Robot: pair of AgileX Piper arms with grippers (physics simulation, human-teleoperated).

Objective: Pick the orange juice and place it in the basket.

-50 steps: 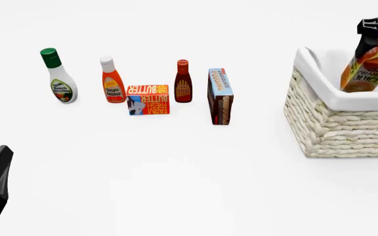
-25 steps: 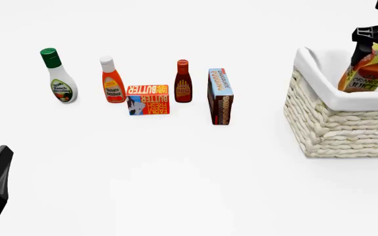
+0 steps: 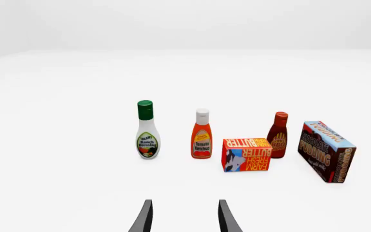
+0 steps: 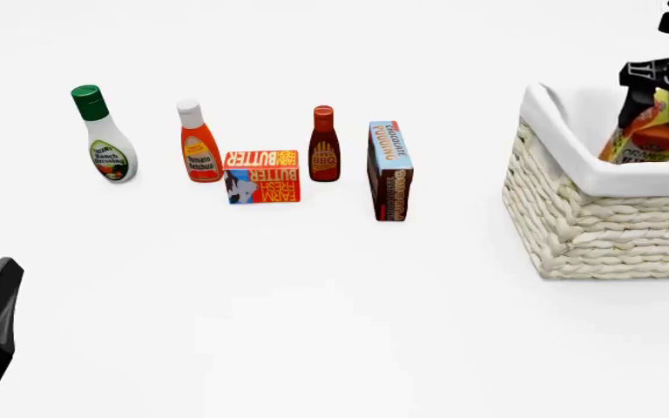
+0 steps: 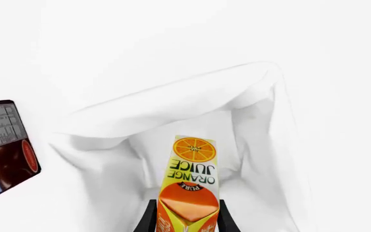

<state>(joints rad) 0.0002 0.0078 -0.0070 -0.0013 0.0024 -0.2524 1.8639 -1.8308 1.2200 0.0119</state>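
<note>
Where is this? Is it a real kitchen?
Probably not: it looks like a computer-made test table. The plain white tabletop has no walls or cupboards around it, just a row of groceries like the green-capped ranch dressing bottle and a cream woven wicker basket.

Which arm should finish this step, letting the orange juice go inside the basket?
Right. Its pincer grips the orange juice, already lowered partly inside the basket. The left pincer is open, holds nothing, and sits far across the table on the bottle side.
</note>
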